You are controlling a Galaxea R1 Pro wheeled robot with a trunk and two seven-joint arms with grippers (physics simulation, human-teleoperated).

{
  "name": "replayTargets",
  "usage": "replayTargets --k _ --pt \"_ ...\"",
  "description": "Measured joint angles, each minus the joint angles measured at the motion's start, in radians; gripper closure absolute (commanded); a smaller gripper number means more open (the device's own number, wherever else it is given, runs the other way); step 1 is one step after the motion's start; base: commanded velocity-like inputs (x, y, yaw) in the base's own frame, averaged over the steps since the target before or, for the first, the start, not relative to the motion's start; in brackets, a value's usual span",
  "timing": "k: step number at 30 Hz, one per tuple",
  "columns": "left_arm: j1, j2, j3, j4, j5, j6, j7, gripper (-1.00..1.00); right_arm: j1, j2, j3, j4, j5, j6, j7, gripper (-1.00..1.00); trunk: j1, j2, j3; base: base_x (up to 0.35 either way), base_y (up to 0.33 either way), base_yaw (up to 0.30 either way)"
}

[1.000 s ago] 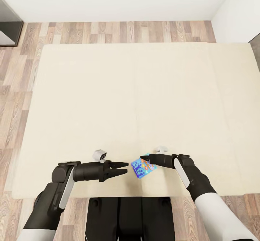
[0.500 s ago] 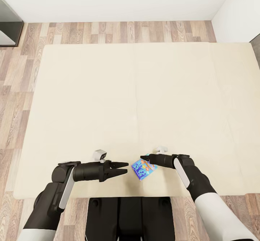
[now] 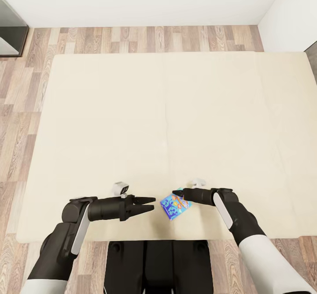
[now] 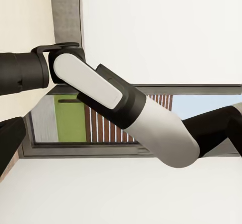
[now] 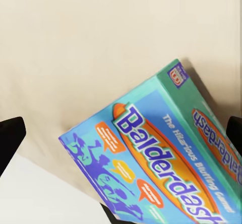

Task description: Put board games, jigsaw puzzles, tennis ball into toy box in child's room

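At the far left of the head view, a dark grey piece of furniture (image 3: 9, 34) stands on the wood-plank floor (image 3: 145, 38) against the white wall. The wide bed with its plain cream mattress (image 3: 167, 122) spreads across the middle of that view, with floor showing along its left and far sides.

Over the near edge of the bed, the left gripper (image 3: 149, 203) points toward the robot's right, its two black fingers slightly apart with nothing between them. A small white camera block (image 3: 120, 188) sits on top of that wrist. From the left wrist view, the right arm's white and black shell (image 4: 126, 113) crosses in front of a window with a dark frame.

Just to the right of the left gripper's tips lies the small blue board game box with orange cartoon print (image 3: 175, 204), low over the mattress near the bed's front edge. The right gripper (image 3: 177, 194) reaches to its upper corner; whether its jaws are clamped on the box cannot be told from here. In the right wrist view the box (image 5: 161, 168), lettered "Balderdash", sits tilted against the cream mattress, between dark finger edges at either side.
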Motion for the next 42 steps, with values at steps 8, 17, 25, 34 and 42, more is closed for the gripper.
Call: replayTargets --k 8,17,25,34,42 --pt "0.0 0.001 0.001 0.0 0.0 0.0 0.0 -1.0 -0.002 0.0 0.0 0.0 0.0 0.001 0.0 -1.0 0.0 0.0 0.0 0.0 0.0 0.0" --pt "0.0 0.006 0.002 0.0 0.002 0.0 0.0 -1.0 -0.003 0.002 0.0 0.002 -0.001 0.028 0.0 -1.0 0.0 0.0 0.0 0.0 0.0 0.0" --pt "0.0 0.006 0.002 0.0 0.002 0.0 0.0 -1.0 -0.003 0.007 0.0 0.029 0.001 0.057 -0.004 -1.0 0.0 0.0 0.0 0.0 0.0 0.0" --pt "0.0 0.006 0.0 0.0 0.002 0.0 0.0 -1.0 -0.003 -0.003 0.0 0.06 -0.001 0.062 -0.002 -1.0 0.0 0.0 0.0 0.0 0.0 0.0" --pt "0.0 0.006 0.0 0.0 0.002 0.0 0.0 -1.0 -0.004 0.002 0.0 0.069 -0.002 0.072 -0.002 -1.0 0.0 0.0 0.0 0.0 0.0 0.0"
